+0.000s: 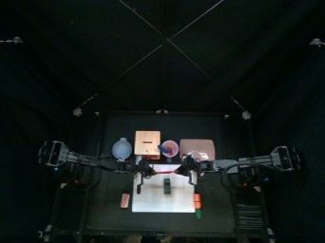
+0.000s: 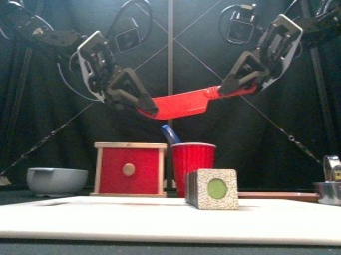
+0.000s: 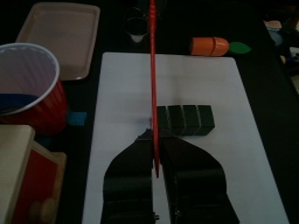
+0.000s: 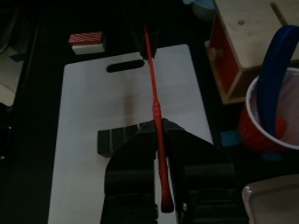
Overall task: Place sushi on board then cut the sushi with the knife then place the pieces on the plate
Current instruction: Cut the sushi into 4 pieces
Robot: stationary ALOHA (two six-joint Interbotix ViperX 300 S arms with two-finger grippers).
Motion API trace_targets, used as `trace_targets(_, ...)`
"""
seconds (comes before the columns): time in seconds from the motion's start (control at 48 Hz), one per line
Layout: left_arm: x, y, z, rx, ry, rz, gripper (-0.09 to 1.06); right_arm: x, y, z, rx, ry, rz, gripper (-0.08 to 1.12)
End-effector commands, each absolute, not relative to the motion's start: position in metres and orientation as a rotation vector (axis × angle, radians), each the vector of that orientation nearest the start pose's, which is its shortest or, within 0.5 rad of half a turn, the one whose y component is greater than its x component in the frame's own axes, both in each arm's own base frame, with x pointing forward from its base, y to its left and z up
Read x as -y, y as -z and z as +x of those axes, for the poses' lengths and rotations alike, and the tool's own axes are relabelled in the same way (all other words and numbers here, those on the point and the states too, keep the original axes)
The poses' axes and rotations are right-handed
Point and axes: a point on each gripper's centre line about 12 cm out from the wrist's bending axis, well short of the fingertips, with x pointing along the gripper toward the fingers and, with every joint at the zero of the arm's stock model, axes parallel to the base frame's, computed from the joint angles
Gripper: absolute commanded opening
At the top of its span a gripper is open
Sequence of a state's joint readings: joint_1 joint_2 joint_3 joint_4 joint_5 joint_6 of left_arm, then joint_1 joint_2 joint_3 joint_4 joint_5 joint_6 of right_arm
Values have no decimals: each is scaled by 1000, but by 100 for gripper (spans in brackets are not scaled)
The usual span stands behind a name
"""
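red knife edge-on, sushi roll partly hidden

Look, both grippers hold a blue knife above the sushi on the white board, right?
No, the knife is red, as the front view shows. The left gripper and right gripper do hold it above the sushi on the white board.

Booth dim, curtains black — white cutting board beneath left pincer brightest, lit from above; faint shadow beside red knife.
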State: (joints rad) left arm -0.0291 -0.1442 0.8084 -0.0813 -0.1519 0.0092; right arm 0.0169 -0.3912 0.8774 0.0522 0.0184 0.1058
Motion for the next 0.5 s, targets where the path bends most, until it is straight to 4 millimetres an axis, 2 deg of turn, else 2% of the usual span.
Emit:
trace_targets(0.021,14,-197,361,-489,11,-62,33,-10,-229,309,-511,16,177,27)
trace_targets(0.5,39,-178,376,-540,54,-85,33,-17,-183,307,-761,25,219,27)
